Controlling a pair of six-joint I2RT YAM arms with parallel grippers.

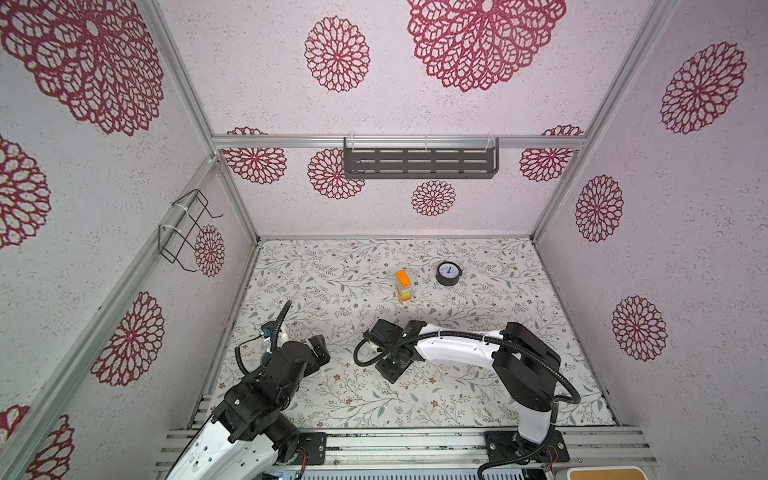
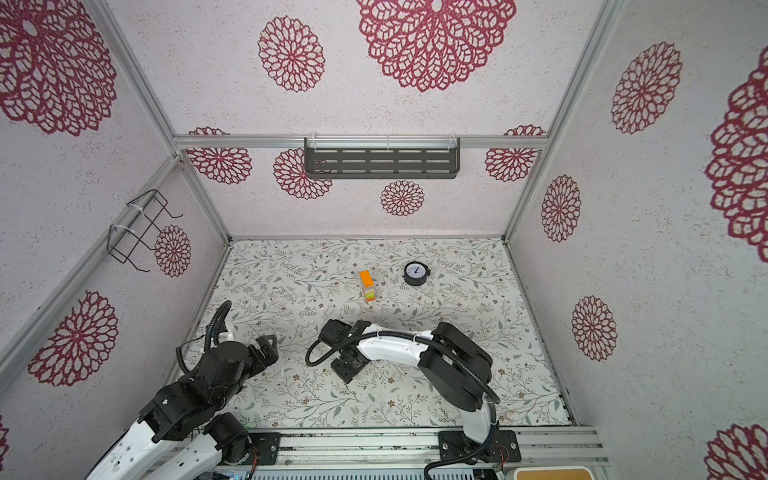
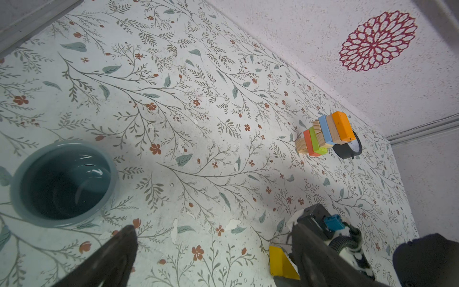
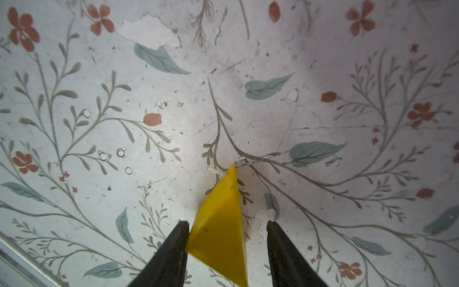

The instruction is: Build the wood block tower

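The tower (image 1: 403, 286) (image 2: 367, 285) stands mid-table as a narrow stack with an orange block on top. In the left wrist view the tower (image 3: 325, 134) shows natural wood, orange-red, green, blue, tan and orange layers. A yellow wedge (image 4: 218, 231) lies on the table between the fingers of my right gripper (image 4: 227, 223). One finger touches the wedge and the other stands a gap away, so the gripper is open. The wedge (image 3: 280, 263) also shows in the left wrist view. My left gripper (image 3: 212, 231) (image 1: 320, 347) is wide open over bare table, holding nothing.
A round black clock (image 1: 448, 273) (image 2: 416, 273) stands just right of the tower. A blue-grey cup (image 3: 62, 181) stands on the table near my left gripper. A grey shelf (image 1: 419, 162) hangs on the back wall and a wire rack (image 1: 187, 228) on the left wall.
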